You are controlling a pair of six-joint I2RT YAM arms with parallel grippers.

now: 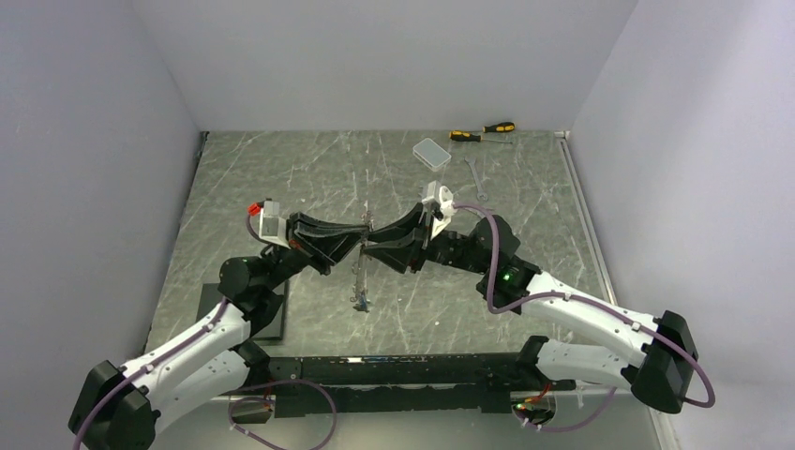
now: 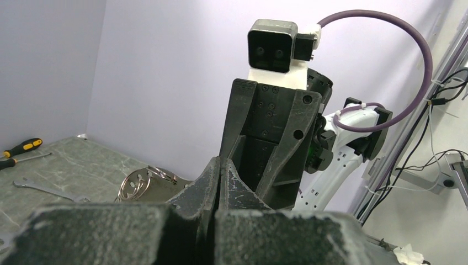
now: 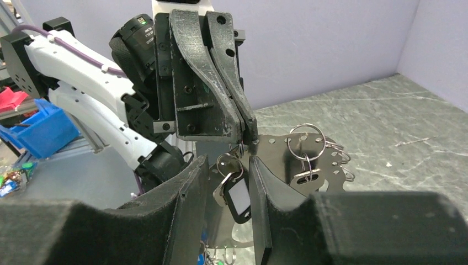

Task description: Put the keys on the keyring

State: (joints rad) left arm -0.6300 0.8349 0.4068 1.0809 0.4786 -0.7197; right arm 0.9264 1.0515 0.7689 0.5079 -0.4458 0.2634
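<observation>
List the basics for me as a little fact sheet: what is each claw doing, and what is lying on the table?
left gripper: fingers pressed shut, tip at the top edge of a shiny metal plate; an actual grip cannot be confirmed
right gripper: open
key: black tag with a white label, hanging in the right gripper's gap
keyring: thin silver ring at the plate
table, far end: clear box, two screwdrivers, wrench
</observation>
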